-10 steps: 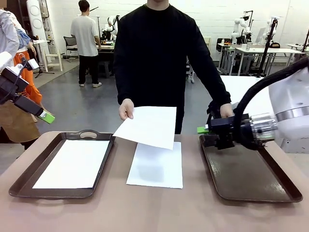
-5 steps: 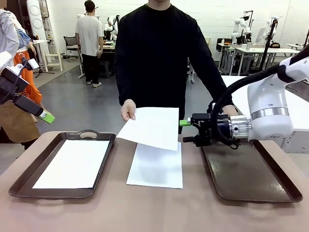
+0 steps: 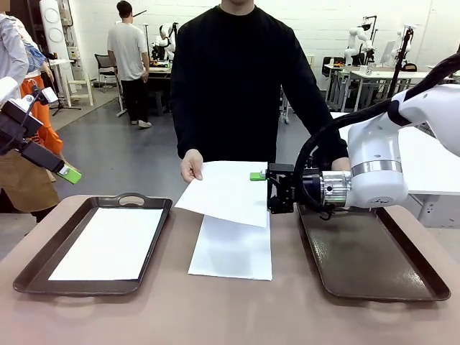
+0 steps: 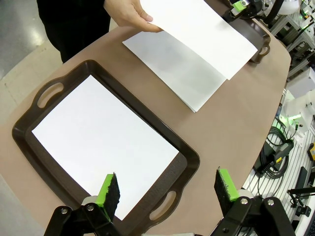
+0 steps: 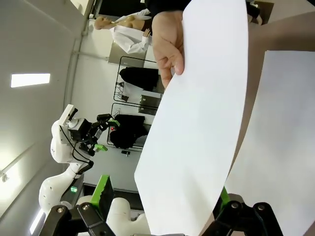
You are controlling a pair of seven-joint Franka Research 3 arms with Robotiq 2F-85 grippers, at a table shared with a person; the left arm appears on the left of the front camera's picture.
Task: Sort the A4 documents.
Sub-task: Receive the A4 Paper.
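Observation:
A person across the table holds one of the A4 documents (image 3: 228, 190) by its left corner in one hand (image 3: 190, 164), a little above the table. My right gripper (image 3: 260, 188) stands open at that sheet's right edge; in the right wrist view the sheet (image 5: 197, 128) reaches down between my spread fingers (image 5: 102, 192). A second sheet (image 3: 231, 246) lies flat on the table's middle. A third sheet (image 3: 108, 243) lies in the left brown tray (image 3: 133, 198). My left gripper (image 3: 66, 172) hangs open, high at the far left, looking down on that tray (image 4: 20, 132) and its sheet (image 4: 103, 137).
An empty dark brown tray (image 3: 366, 251) sits at the right, under my right arm. Bare tabletop runs along the near edge. Other people and tables stand far behind the person.
My right arm has swung left from above the right tray to the right edge of the held sheet. The person has kept the sheet nearly still. The left arm has not moved.

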